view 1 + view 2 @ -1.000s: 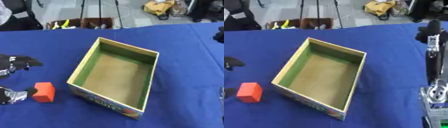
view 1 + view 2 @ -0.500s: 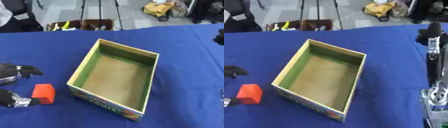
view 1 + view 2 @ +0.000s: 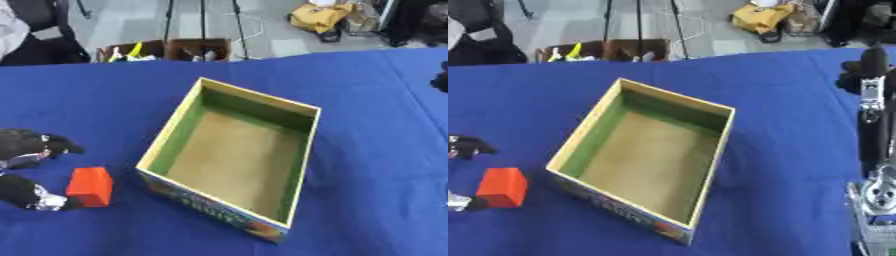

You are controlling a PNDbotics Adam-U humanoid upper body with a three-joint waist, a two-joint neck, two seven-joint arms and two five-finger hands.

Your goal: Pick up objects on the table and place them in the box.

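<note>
left hand at the orange block, box standing open

the left hand point(image 3: 31, 172) sits at the near left edge of the blue table point(image 3: 96, 105), its fingers spread in a wide curve. an upper finger points toward the box, clear of everything, while a lower fingertip point(image 3: 54, 202) touches the near left corner of the orange block point(image 3: 90, 186). nothing is pinched between them; the hand is spread and holds nothing.

the block stands on the cloth just inside the reach of those fingers, on the side of the hand that faces the box. the cardboard box point(image 3: 302, 165) lies just beyond the block, well out from the hand toward the middle of the table, with yellow rims, green inner walls and a bare brown floor. the block and the box are close but apart.

the right hand point(image 3: 870, 72) is raised at the far right, well away from the box; i cannot tell how its fingers are set.
</note>
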